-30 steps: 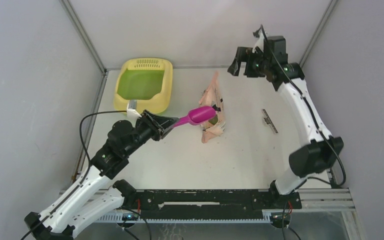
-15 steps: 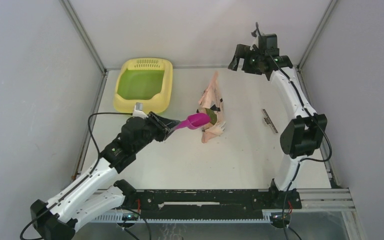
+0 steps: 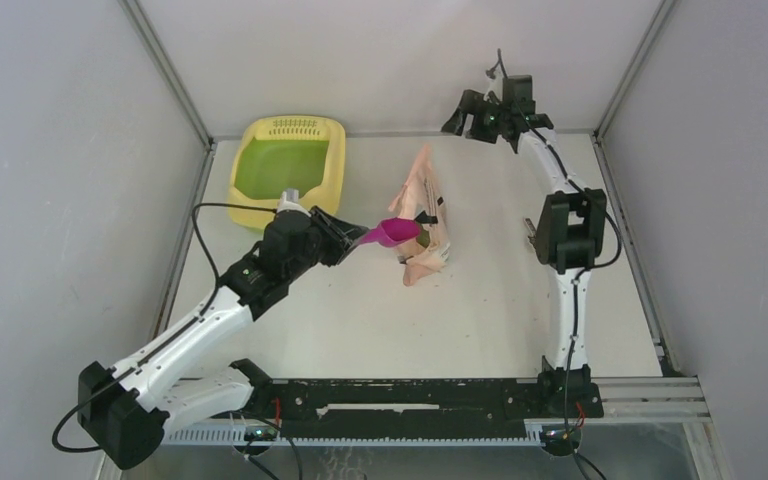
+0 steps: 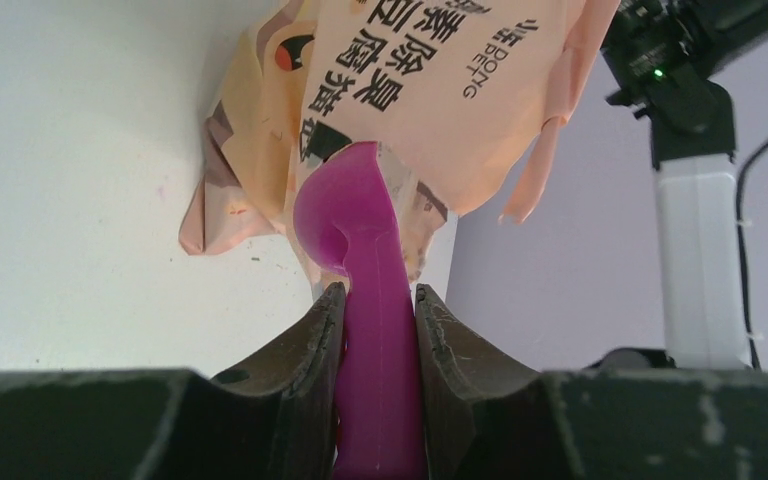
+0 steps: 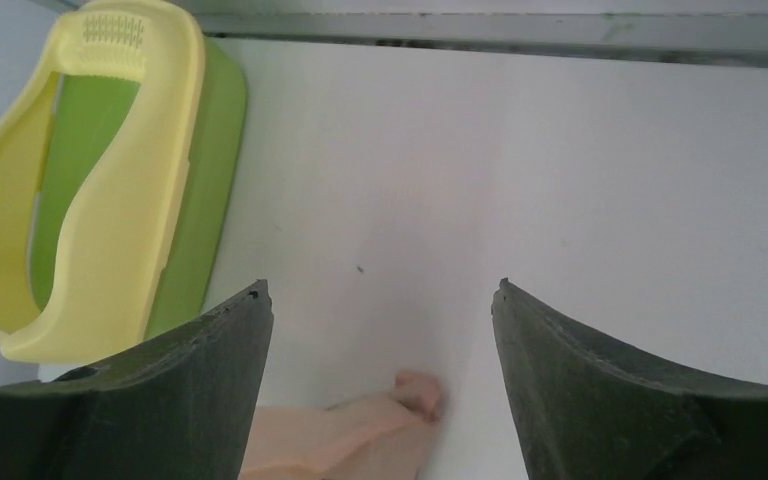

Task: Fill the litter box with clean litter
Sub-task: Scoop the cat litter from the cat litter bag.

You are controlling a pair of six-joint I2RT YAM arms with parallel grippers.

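The litter box (image 3: 336, 165), pale yellow with a bare green floor, sits at the far left; its rim (image 5: 110, 230) also shows in the right wrist view. My left gripper (image 3: 346, 241) (image 4: 380, 292) is shut on the handle of a magenta scoop (image 3: 393, 233) (image 4: 355, 215). The scoop's bowl is held just above the mouth of a peach printed bag (image 3: 424, 190) (image 4: 440, 90) standing mid-table. A dark patch of clean litter (image 3: 423, 213) shows at that mouth. My right gripper (image 3: 457, 117) (image 5: 380, 290) hangs open high at the far back, above the bag's top corner (image 5: 415, 392).
A few stray grains (image 4: 260, 260) lie on the white table by the bag's foot. A small dark strip (image 3: 528, 230) lies on the table beside the right arm's elbow. Grey walls close in the left, back and right sides.
My left arm has reached forward and lowered the scoop's bowl toward the bag mouth. My right arm has stretched back and down toward the far wall, its jaws narrowing slightly.
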